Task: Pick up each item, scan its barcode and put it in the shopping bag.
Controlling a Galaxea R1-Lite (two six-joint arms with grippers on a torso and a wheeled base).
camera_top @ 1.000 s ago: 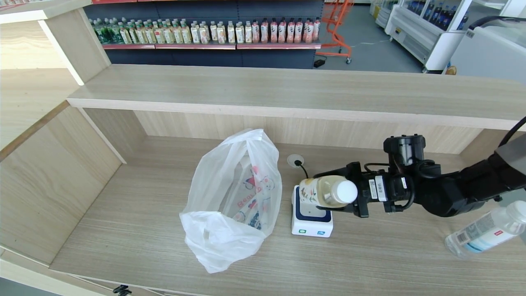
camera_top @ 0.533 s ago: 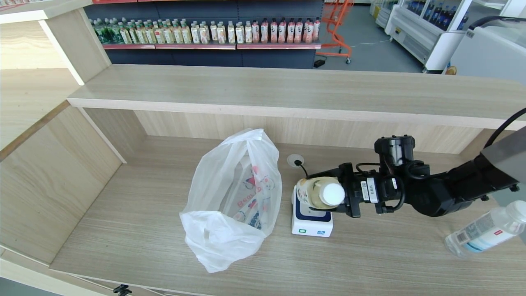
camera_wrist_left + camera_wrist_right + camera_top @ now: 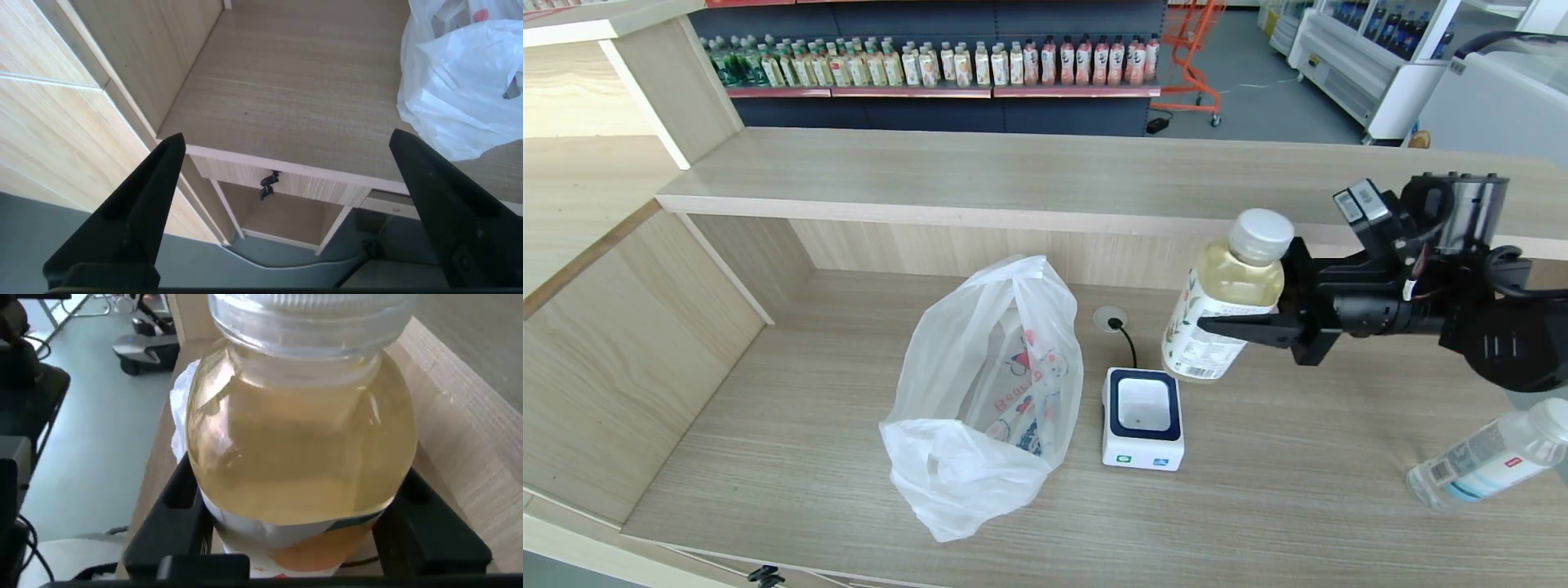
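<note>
The left gripper [image 3: 288, 139] hangs with its fingers wide apart above the front edge of the pale wood-grain desk [image 3: 1258, 506]. The thin, crumpled white plastic shopping bag [image 3: 980, 392] stands open with print on it. Beside it, the small white square scanner [image 3: 1142, 416] is now uncovered. The round clear-plastic bottle of yellow tea [image 3: 1232, 278] was held over it a second ago. It is now raised upright to the right of the scanner, clamped between the fingers of the right gripper [image 3: 1241, 318]. The scan seems done, and bagging comes next. A clear water bottle [image 3: 1486, 461] lies further right.

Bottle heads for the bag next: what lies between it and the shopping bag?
The barcode scanner, sitting on the counter; the head view shows it.
</note>
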